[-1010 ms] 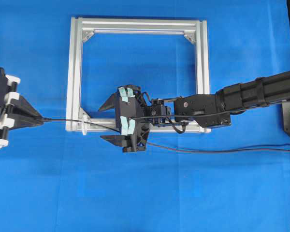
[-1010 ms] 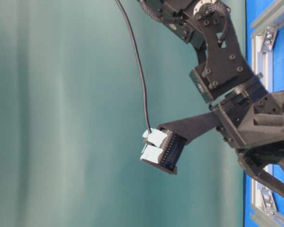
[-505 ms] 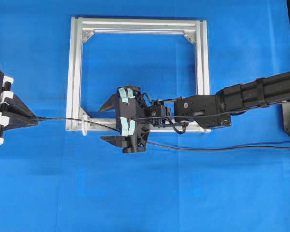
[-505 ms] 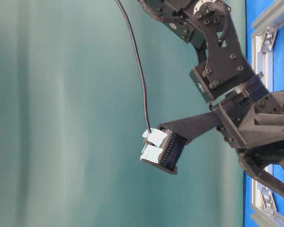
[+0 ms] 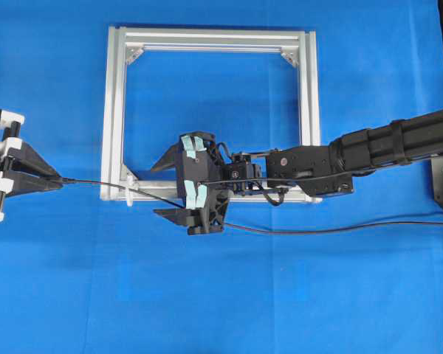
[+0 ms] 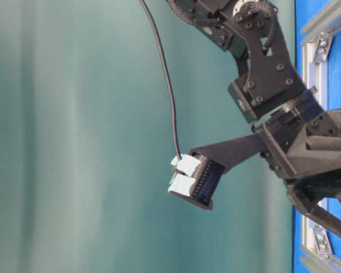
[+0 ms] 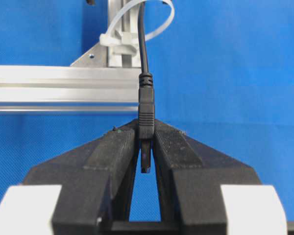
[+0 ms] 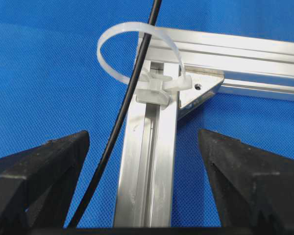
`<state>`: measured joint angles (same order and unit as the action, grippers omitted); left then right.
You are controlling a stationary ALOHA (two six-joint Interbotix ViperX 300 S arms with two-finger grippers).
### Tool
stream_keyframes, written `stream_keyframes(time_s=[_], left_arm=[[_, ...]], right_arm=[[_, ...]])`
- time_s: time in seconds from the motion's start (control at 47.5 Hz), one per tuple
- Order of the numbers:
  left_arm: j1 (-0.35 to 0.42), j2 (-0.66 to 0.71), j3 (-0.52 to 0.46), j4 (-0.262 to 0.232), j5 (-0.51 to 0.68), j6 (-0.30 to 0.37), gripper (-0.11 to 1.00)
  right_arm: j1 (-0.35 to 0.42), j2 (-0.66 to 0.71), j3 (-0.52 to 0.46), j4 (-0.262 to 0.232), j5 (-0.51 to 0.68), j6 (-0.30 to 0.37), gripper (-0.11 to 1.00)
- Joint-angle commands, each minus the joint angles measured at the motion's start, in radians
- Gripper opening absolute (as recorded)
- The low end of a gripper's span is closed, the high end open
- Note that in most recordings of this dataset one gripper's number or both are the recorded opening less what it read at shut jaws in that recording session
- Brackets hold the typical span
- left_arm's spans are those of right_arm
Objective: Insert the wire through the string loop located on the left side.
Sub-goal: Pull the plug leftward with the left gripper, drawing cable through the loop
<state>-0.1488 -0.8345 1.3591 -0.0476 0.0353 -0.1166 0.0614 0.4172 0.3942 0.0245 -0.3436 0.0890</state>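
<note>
Blue cloth covers the table (image 5: 74, 295), and a square aluminium frame (image 5: 117, 110) is laid flat on it. At the frame's lower left corner, as seen from overhead, the string loop (image 8: 118, 41) is fastened, a thin white translucent band standing up from the bar.

The wire (image 5: 96, 182) is threaded through the loop: in the right wrist view it is seen passing inside the white band and running down beside the frame bar. From overhead it runs from the left hand (image 5: 57, 178), through the loop, under the right hand (image 5: 166, 188), and away along the cloth to the right edge.

The left hand, at the left edge of the overhead view and outside the frame, is closed on the wire's plug (image 7: 145, 125); in the left wrist view the dark plug is clamped between the two black fingers (image 7: 115, 152), its tip pointing back between them.

The right hand is held wide open over the frame's lower bar, near the loop, with nothing between its fingers (image 8: 39, 166); the wire passes between them untouched.
</note>
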Motion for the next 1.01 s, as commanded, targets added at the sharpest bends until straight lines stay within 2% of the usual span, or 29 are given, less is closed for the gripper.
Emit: stream_keyframes(time_s=[0.0,0.084,0.126,0.21,0.316,0.379,0.547,0.989], left_arm=[[0.002,0.008,-0.015,0.003,-0.011,0.002,0.07],[0.002,0.009,-0.015,0.003,-0.011,0.002,0.08],[0.002,0.009,-0.014,0.003,-0.008,0.0,0.13],[0.002,0.012,-0.014,0.003,-0.006,-0.002,0.35],[0.002,0.012,-0.012,0.003,-0.005,0.002,0.69],[0.002,0.012,-0.012,0.003,-0.005,0.005,0.82],[0.002,0.005,-0.017,0.003,-0.012,0.0,0.74],[0.002,-0.02,-0.098,0.003,-0.133,-0.002,0.74]], right_arm=[[0.003,-0.044,-0.006,0.0,-0.008,0.002,0.88],[0.003,-0.044,-0.006,0.0,-0.008,0.002,0.88],[0.003,-0.046,-0.006,0.0,-0.008,0.002,0.88],[0.003,-0.044,-0.006,0.002,-0.008,0.002,0.88],[0.003,-0.044,-0.006,0.0,-0.008,0.002,0.88],[0.003,-0.044,-0.006,0.0,-0.008,0.002,0.88],[0.003,-0.071,-0.009,0.0,-0.003,0.002,0.88],[0.0,-0.295,-0.003,-0.003,0.137,-0.002,0.88]])
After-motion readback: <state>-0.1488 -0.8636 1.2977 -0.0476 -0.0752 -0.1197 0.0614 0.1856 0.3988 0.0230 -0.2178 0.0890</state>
